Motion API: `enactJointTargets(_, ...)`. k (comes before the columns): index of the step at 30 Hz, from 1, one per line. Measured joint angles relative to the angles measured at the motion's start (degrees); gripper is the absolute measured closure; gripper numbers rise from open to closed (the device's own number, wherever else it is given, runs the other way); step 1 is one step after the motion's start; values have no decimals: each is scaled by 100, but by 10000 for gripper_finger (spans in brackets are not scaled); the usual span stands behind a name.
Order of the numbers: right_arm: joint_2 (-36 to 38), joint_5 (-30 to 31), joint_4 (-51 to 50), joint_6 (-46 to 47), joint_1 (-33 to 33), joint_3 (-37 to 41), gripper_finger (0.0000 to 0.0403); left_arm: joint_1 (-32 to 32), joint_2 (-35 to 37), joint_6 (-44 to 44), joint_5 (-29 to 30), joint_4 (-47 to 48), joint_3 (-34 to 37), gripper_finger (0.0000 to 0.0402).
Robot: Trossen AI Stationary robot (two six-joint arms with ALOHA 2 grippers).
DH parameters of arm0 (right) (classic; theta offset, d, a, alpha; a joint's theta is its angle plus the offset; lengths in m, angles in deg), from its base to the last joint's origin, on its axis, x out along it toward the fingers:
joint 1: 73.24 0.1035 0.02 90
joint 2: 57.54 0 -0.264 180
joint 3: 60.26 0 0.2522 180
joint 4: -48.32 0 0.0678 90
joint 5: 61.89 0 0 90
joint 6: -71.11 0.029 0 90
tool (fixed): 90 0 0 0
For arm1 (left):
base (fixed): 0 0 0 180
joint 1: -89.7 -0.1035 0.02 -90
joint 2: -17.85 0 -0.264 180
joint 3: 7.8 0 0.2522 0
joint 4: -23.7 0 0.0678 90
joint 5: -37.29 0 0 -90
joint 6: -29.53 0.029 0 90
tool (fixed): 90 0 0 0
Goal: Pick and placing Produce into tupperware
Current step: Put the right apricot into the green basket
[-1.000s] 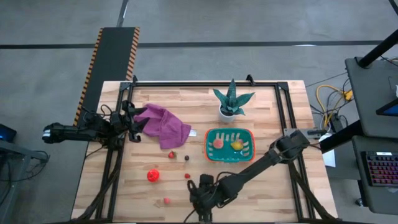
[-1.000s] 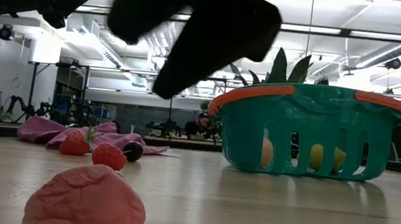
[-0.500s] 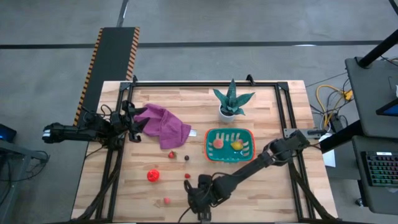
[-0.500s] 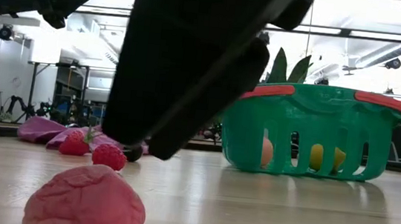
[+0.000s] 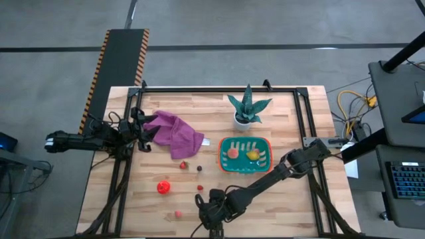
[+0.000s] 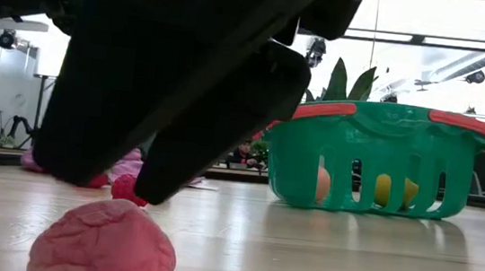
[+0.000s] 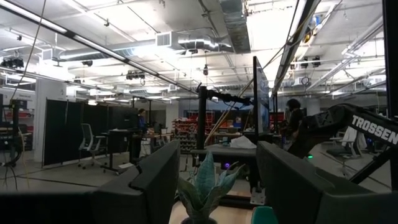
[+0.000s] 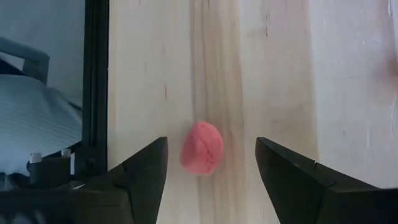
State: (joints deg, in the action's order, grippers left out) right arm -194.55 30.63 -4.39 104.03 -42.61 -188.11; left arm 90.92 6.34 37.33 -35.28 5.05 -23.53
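A pink lumpy piece of produce (image 8: 201, 147) lies on the wooden table near its front edge (image 5: 178, 214). My right gripper (image 8: 211, 143) hangs open above it, one finger on each side, touching nothing; in the low view it is a dark mass (image 6: 185, 84) over the pink piece (image 6: 104, 246). The teal tupperware (image 5: 246, 165) stands right of centre and holds a peach piece (image 5: 233, 152) and a yellow piece (image 5: 253, 155). Other produce lies loose: a red piece (image 5: 163, 187), a small red one (image 5: 200, 188), a strawberry (image 5: 183, 164), a dark one (image 5: 199, 168). My left gripper (image 7: 219, 148) waits open at the table's left edge.
A spiky green plant in a white pot (image 5: 248, 109) stands behind the tupperware. A purple cloth (image 5: 174, 133) lies at the back left, near my left arm. Black frame rails (image 8: 96, 81) run along the table's edges, one close beside the pink piece.
My right gripper has sunk toward the table and come closer to the pink piece; in the low view it now fills far more of the picture. The produce and the tupperware have stayed where they were.
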Motion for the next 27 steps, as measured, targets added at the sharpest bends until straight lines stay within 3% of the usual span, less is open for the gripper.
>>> enactJointTargets(27,-6,-251,583,152,9,440,178,0,-41,-7,-1,2,0,203)
